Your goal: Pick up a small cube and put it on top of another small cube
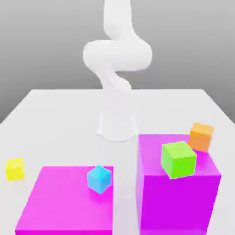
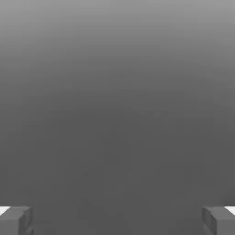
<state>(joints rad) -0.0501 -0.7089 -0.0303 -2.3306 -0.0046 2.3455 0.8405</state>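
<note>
"Start with the exterior view. How many cubes?"

"Four small ones, one of each colour. Taking the middle of that view as the clock's centre, the yellow cube (image 1: 14, 169) is towards eight o'clock, on the white table (image 1: 69, 110). The blue cube (image 1: 99, 179) is between six and seven, at the low magenta slab (image 1: 69, 202)."

"And the other two?"

"The green cube (image 1: 179, 159) is at four, overlapping the near top edge of the tall purple block (image 1: 176, 206). I can't tell whether it touches the block. The orange cube (image 1: 201, 137) sits between three and four, by the block's far corner, and its footing is hard to judge."

"So two big pieces as well?"

"Yes, one slab towards seven and one block between four and five, with a gap between them. There's one white Panda arm (image 1: 117, 55), rising towards twelve."

"Now the hand view. What are the jaws doing?"

"The gripper (image 2: 117, 220) has its two fingers (image 2: 222, 224) spread wide apart, released, with nothing gripped."

"Where's the cube to pick up, compared with them?"

"It's one of those four, though I can't say which. All four are clear of the jaws, none between them."

"How do the two views differ, then?"

"The exterior view gives the cubes, both purple-pink pieces and the arm. The hand view gives the open fingers against a grey backdrop, paler towards one edge."
</note>
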